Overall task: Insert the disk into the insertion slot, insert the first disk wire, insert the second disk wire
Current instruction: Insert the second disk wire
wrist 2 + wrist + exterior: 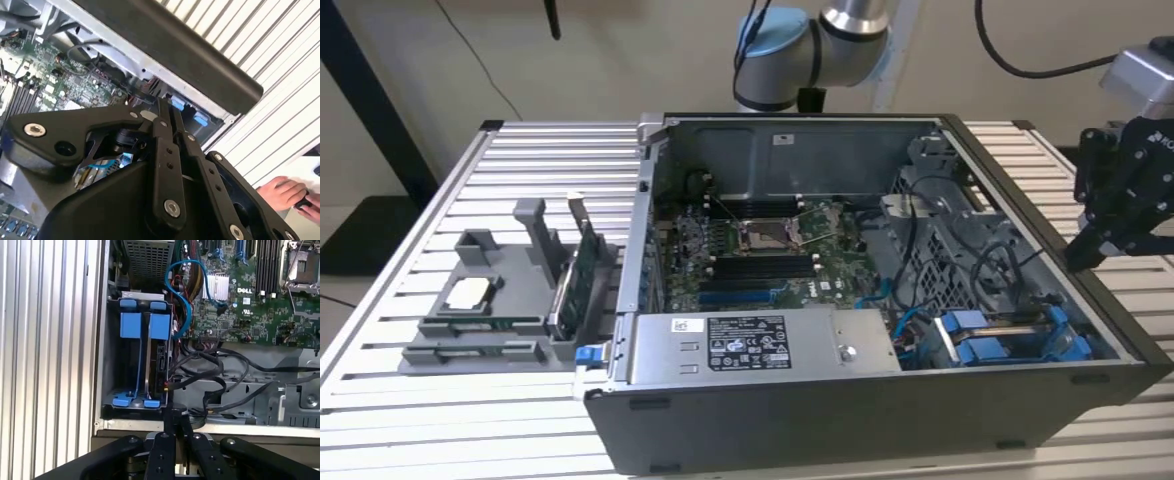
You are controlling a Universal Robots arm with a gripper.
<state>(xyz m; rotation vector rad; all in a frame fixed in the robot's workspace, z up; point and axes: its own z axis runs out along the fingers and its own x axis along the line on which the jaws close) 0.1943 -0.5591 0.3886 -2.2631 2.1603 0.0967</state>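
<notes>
Your pincer (1094,255), shut, hangs just outside the case (881,430) wall by the slot (137,362), where the disk (159,357) already sits.

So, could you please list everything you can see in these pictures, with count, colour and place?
Computer case: one, dark grey, open, on the slatted table.
Table: one, silver slats, under everything.
Motherboard: one, green, on the case floor.
Power supply: one, silver with labels, at the case's near wall.
Drive cage: one, grey metal, case corner at the exterior view's right.
Blue carriers: two, side by side in the cage.
Blue cable: one, looping from the cage towards the motherboard.
Black cables: several, beside the cage.
Grey holder: one, on the table at the exterior view's left, holding a green card.
Hand: a person's, off the table's edge.
Gripper: one, black, shut, above the case's edge near the cage.
</notes>
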